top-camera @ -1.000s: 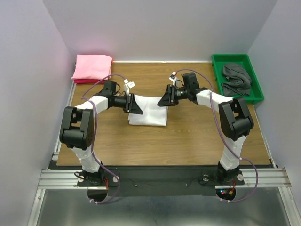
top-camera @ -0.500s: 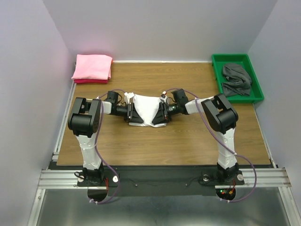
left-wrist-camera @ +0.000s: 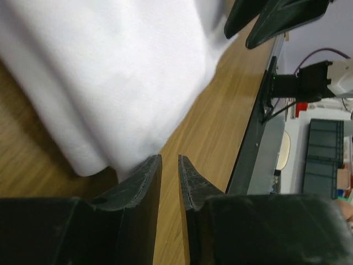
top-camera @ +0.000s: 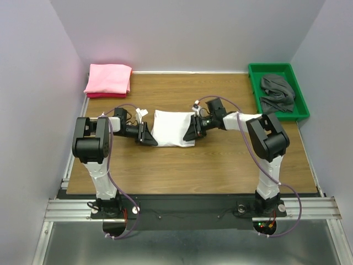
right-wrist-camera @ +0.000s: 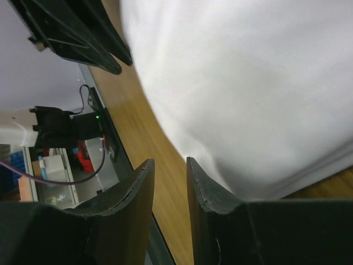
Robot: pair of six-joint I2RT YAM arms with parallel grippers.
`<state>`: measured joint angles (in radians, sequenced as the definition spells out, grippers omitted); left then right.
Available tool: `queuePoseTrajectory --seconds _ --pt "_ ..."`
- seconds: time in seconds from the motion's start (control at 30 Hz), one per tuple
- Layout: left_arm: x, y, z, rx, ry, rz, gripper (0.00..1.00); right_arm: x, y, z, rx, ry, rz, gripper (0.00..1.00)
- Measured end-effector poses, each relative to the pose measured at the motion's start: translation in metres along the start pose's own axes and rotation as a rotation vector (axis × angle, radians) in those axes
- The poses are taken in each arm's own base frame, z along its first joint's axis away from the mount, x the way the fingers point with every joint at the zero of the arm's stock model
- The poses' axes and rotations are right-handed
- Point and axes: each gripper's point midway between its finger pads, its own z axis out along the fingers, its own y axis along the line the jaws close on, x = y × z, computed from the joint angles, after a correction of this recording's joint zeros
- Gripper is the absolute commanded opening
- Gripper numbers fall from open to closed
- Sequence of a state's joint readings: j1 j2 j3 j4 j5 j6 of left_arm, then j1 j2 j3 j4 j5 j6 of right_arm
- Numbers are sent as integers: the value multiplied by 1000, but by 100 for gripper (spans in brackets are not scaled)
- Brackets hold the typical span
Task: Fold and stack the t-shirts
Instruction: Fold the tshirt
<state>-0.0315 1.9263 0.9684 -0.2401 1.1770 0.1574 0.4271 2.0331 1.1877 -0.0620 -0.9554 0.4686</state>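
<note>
A folded white t-shirt [top-camera: 172, 128] lies flat on the wooden table [top-camera: 220, 160]. My left gripper [top-camera: 148, 135] sits at its left edge, near the front corner. Its jaws stand a narrow gap apart with only bare wood between them [left-wrist-camera: 170, 160], and the white shirt [left-wrist-camera: 110, 72] lies just beyond the tips. My right gripper [top-camera: 191, 131] sits at the shirt's right edge, jaws apart and empty [right-wrist-camera: 170, 163], with the shirt [right-wrist-camera: 248, 83] beside one finger. A folded pink t-shirt [top-camera: 108, 79] lies at the back left.
A green tray [top-camera: 289, 113] at the back right holds a crumpled grey t-shirt [top-camera: 277, 91]. Purple cables loop off both arms. Grey walls close in the table on three sides.
Both grippers came down, part open and empty, to the front part of the already folded shirt. They have drawn slightly apart, and the shirt now lies flat as a neat rectangle.
</note>
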Motion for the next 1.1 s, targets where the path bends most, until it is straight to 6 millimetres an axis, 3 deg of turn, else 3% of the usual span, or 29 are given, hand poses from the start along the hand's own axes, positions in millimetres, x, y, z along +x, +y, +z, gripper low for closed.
queuePoseTrajectory --seconds 0.23,0.37,0.47,0.6,0.7,0.83,0.93,1.0,1.07,1.1 --pt "-9 -40 -9 133 32 244 27 -60 72 -12 -91 -104 -178 35" --pt "-2 -50 -10 227 49 305 28 -80 103 4 -145 -125 -257 33" --pt "10 -42 -5 291 64 243 28 -83 96 27 -153 -110 -256 32" --pt "18 -39 -11 298 70 197 31 -64 38 66 -88 -47 -146 33" --pt "5 -43 -17 283 64 211 35 -48 -1 74 -60 -6 -17 34" --pt "-21 -39 -28 105 94 276 45 -52 -2 68 -80 -10 4 47" --pt "-50 -51 -47 -84 58 418 53 -55 5 64 -87 -16 -12 56" --pt "-84 -75 -70 -234 -26 555 58 -57 15 57 -81 -32 -45 63" --pt "-109 -97 -88 -324 -110 653 72 -60 27 48 -73 -55 -89 63" --pt "-121 -112 -99 -365 -164 710 89 -63 36 41 -69 -66 -123 63"
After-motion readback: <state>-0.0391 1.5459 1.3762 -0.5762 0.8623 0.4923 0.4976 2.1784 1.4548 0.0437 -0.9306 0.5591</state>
